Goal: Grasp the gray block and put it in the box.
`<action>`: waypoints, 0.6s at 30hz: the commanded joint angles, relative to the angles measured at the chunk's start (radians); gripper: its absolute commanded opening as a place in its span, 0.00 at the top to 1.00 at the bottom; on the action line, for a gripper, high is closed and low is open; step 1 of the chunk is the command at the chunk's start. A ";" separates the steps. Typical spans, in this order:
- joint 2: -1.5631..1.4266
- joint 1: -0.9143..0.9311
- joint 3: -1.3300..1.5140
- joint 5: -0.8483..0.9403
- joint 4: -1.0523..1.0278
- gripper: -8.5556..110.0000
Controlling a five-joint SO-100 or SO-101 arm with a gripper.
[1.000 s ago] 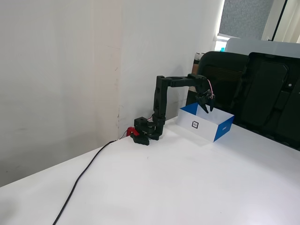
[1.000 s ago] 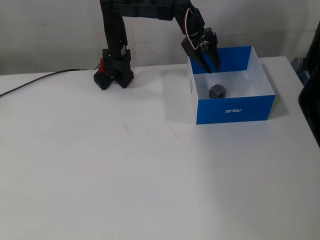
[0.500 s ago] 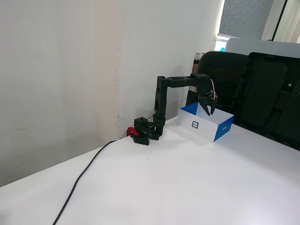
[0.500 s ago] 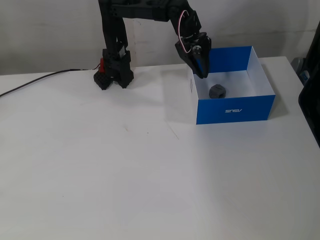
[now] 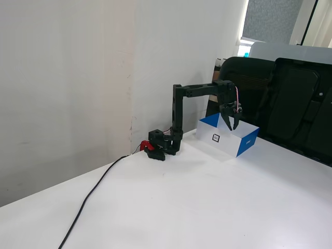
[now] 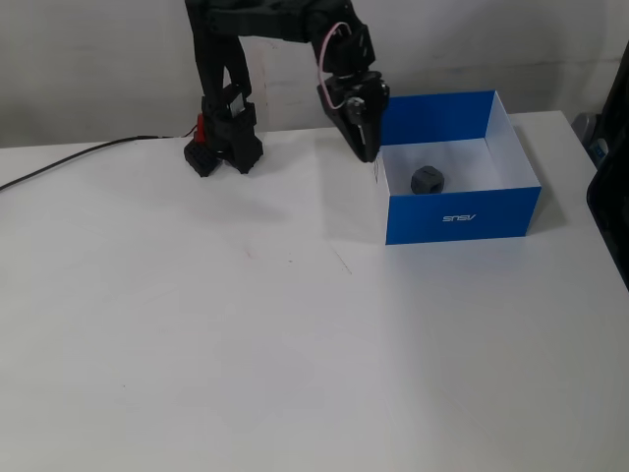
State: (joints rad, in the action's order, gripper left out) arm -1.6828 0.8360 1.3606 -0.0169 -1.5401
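A: What is inside the box [image 6: 462, 218]?

B: One gray block [image 6: 427, 178]. It lies on the white floor of the box, nearer to the left wall as a fixed view shows it, and it touches no wall. I count one box and one block, nothing more inside. In the other fixed view the box [image 5: 241, 144] is seen from its white side with the small black label, and the block is hidden behind the wall.

A: And the pincer [image 6: 365, 149]?

B: One arm, one pincer. It points downward and hangs over the left edge of the box, beside the block but apart from it, and it holds nothing. In the side view the pincer [image 5: 232, 125] shows its two fingers a little apart at the tips.

A: What else stands on the surface [image 6: 295, 344]?

B: The black base of the arm [image 6: 224, 147] with a red part, and one black cable [image 5: 91, 194] that runs from it across the white surface
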 commanded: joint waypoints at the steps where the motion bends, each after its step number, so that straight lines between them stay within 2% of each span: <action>1: -0.114 -0.034 -0.080 -0.011 -0.035 0.93; 18: -0.425 -0.225 0.173 0.020 -0.040 0.93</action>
State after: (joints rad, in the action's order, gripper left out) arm -1.9880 0.6320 1.5186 -0.0169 -1.5877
